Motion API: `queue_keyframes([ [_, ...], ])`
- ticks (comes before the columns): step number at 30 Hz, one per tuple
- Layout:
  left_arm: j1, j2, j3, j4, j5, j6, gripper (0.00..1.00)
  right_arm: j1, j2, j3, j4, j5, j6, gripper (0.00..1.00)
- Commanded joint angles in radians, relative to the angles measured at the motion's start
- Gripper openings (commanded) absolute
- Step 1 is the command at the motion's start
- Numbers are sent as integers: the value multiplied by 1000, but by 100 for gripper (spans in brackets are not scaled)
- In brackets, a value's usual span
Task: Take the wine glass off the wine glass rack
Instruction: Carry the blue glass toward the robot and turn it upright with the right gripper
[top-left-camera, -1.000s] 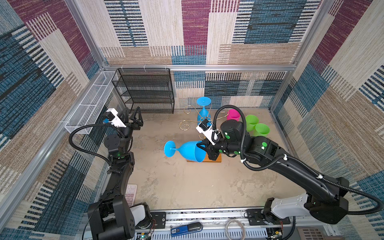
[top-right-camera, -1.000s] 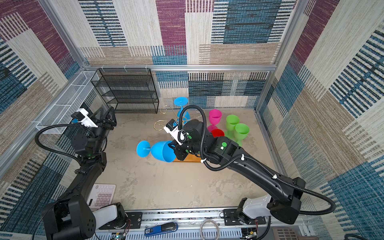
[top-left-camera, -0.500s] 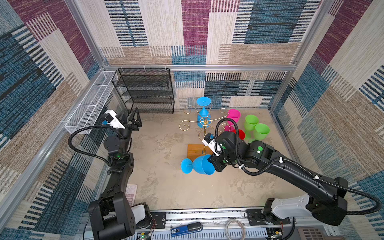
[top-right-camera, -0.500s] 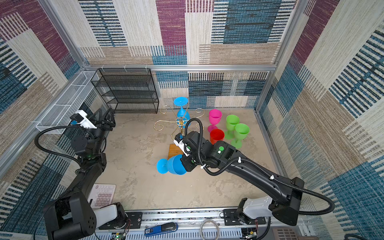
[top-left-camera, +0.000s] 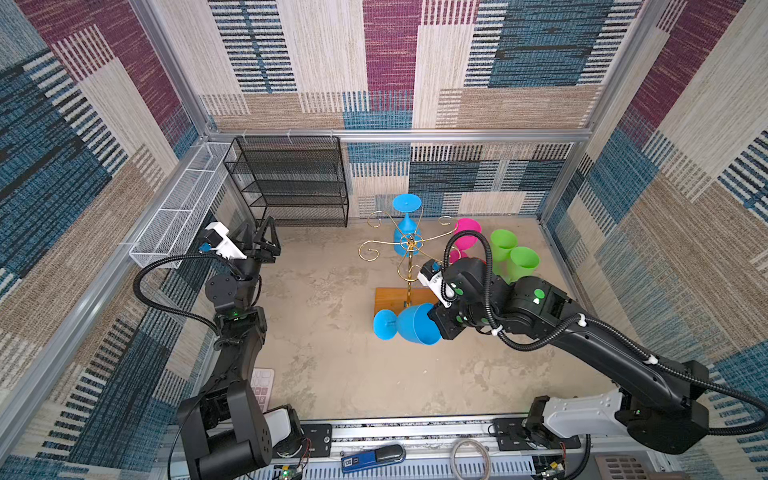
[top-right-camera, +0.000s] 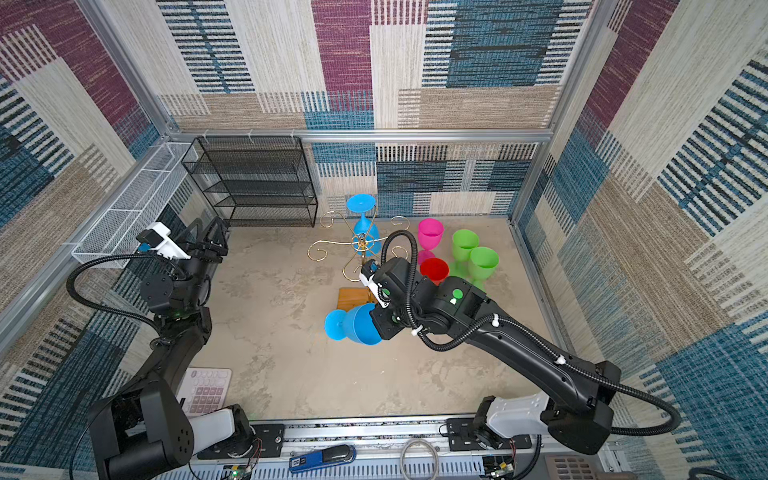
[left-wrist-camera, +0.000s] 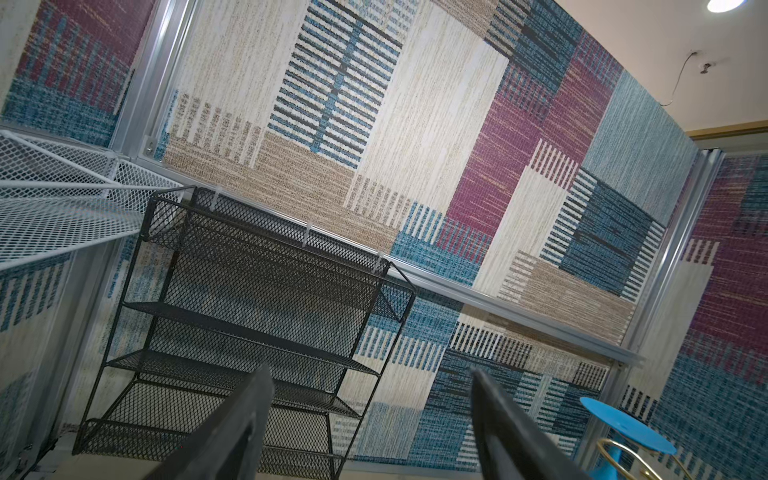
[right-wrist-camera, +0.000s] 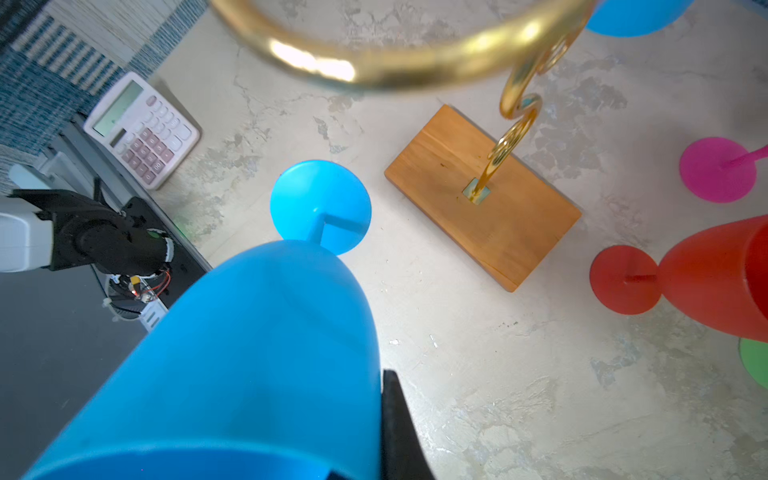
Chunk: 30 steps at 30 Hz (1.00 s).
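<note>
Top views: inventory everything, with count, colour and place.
rack: 1, gold wire, wooden base, mid-table
held glass: 1, blue, tilted, in front of the rack
hung glass: 1, blue, foot up on the rack's far side
pink glass: 1, pink, upright, right of the rack
red glass: 1, red, upright, nearer than the pink glass
green glasses: 2, green, upright, farthest right
shelf: 1, black mesh, back wall
basket: 1, white mesh, left wall
calculator: 1, pale pink, front left
left claw: 1, black, open, raised near the basket
right claw: 1, black, shut on the held glass's rim
</note>
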Motion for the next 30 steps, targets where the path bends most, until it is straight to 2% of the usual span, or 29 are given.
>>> queue_keyframes([
  [1,5,-1,0,65,14,-28,77,0,-18,11,-36,-1,14,0],
  [8,9,4,-6,85,23,-42,77,0,-92,-2,-139,32,61,0],
  [14,14,5,-5,91,26,-49,77,-1,-138,-80,-226,36,124,0],
  [20,18,6,-10,102,29,-57,77,-10,-148,-127,-229,31,156,0],
  [26,24,6,-9,105,32,-64,77,-129,-138,-169,-230,20,147,0],
  [30,29,12,-10,110,36,-74,77,-161,-95,-165,-228,37,135,0],
])
